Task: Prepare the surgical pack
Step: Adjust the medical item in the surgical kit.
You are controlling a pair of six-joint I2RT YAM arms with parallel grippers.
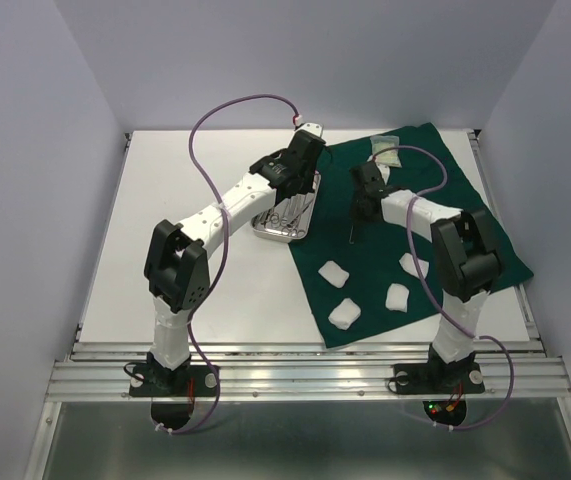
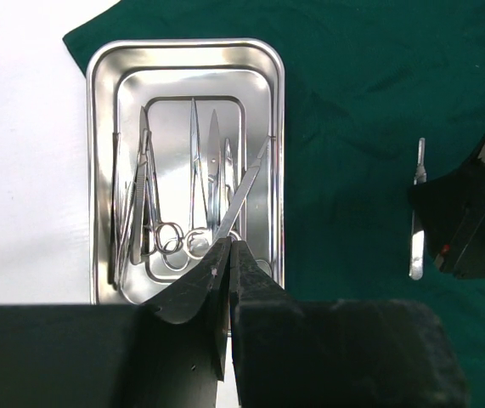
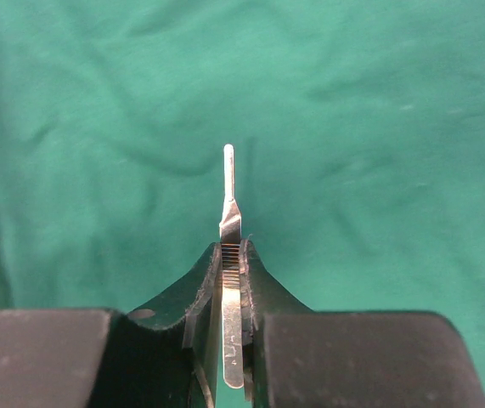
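While the left claw point(image 2: 228, 248) is hanging empty above a slim steel tool point(image 2: 246, 191), that tool is slanting away from its fingertips to the right, its far end reaching the right rim of the tray. Directly ahead of this claw the shiny steel tray point(image 2: 98, 170) is sitting partly on the dark green drape point(image 2: 378, 85) and partly on the white bench point(image 2: 21, 127). Scissor-like forceps point(image 2: 195, 161) are lying lengthwise inside it among other thin instruments, with their ring handles nearest the claw. Off to this claw's right, the right claw point(image 3: 232, 251) is hanging over the drape. It is clamping a flat steel handle point(image 3: 230, 212) on edge between its fingers, the ridged part in the grip and the narrow tip pointing straight ahead. Four white gauze pads point(image 1: 334, 272) are lying apart from one another on the drape behind the right claw, toward the arm bases. A pale packet point(image 1: 387, 152) is resting beyond the right claw, near the drape's far edge.
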